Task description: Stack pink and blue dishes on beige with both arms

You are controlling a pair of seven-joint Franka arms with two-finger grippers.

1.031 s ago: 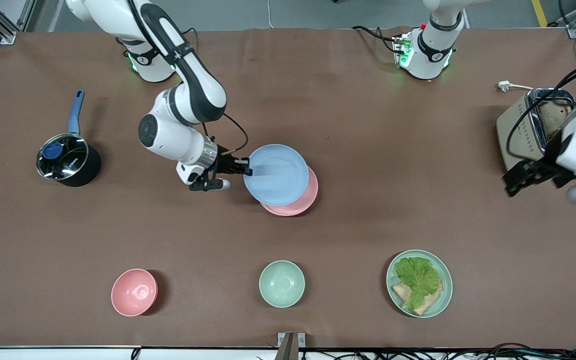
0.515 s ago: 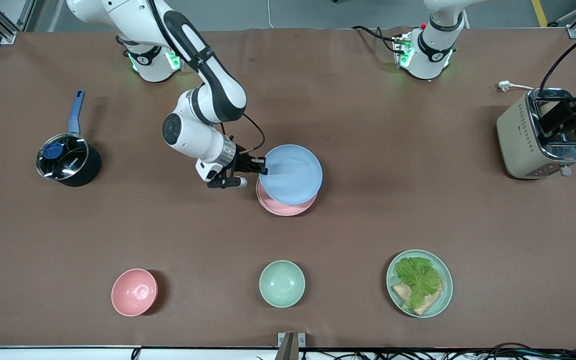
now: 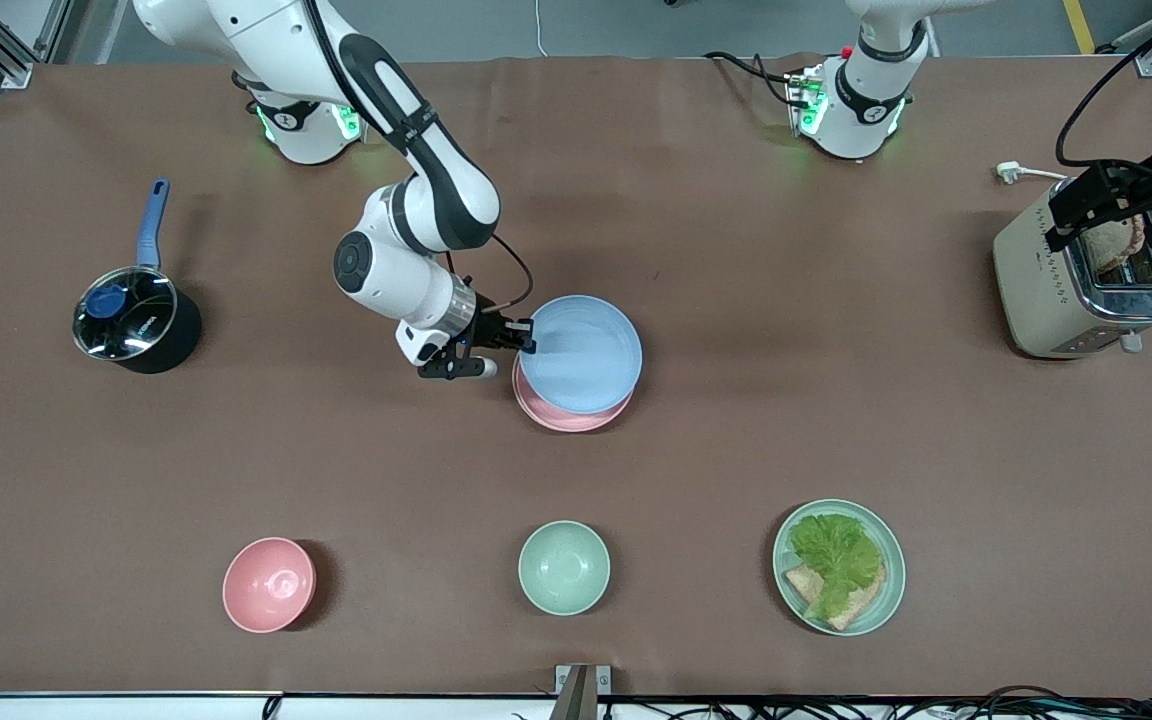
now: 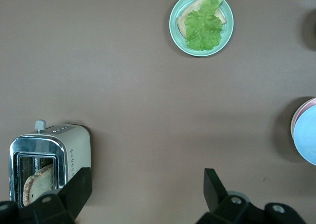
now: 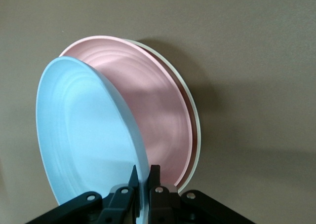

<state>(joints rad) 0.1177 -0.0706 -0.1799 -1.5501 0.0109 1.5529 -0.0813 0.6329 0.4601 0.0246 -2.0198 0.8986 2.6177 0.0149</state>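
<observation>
Right wrist view: right gripper (image 5: 141, 177) pinches blue plate (image 5: 84, 135) over pink plate (image 5: 148, 120).

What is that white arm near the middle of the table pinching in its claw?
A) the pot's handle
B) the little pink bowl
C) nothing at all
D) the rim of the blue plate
D: the right gripper is shut on the rim of the blue plate, holding it above the pink plate.

Bare table (image 3: 786, 330) around plate stack (image 3: 576, 405); bowls, pot (image 3: 136, 325), toaster (image 3: 1086, 285) well apart.
</observation>
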